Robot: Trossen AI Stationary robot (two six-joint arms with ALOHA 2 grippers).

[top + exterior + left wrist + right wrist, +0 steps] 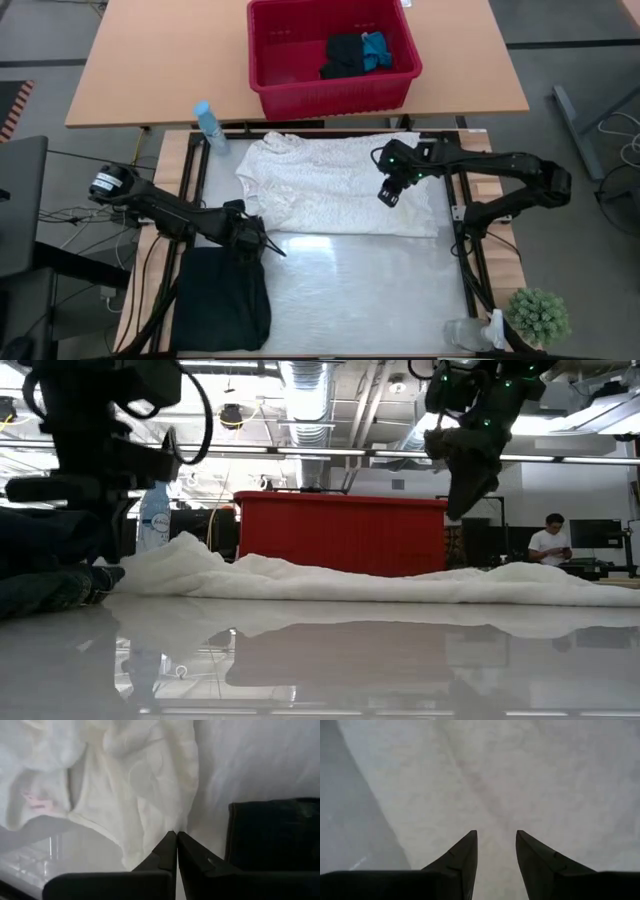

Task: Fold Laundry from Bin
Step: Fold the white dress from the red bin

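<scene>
Near left corner of the tabletop (350, 290): folded black garment (222, 297), lying flat, just beside the near-left edge. Same garment shows as a dark block in the left wrist view (272, 832).

Left gripper (258, 240) sits low just past that black garment, at the near left corner of the white crinkled garment (335, 185). Fingers (167, 852) pressed together, tips right at the hem of the white cloth (140, 795); whether any cloth is actually caught between them cannot be told.

White crinkled garment is spread flat across the middle and far half of the tabletop, wrinkled along its left side. In the low view it is a long low mound (330, 580) running across the table.

Right gripper (390, 193) hangs above the right part of the white garment, clear of it in the low view (465, 500). Fingers (462, 855) spread apart with a gap, nothing between them, white cloth (520, 775) below.

Small blue bottle (210, 126) at the far left corner, beside the white garment.

Past the far edge, on a wooden table (160, 70): the red bin (330, 95), holding a black item (343, 57) and a bright blue item (376, 50) in its right part. Bin shows red behind the cloth in the low view (340, 530).

Person (550, 545) far back in the room, right side.
</scene>
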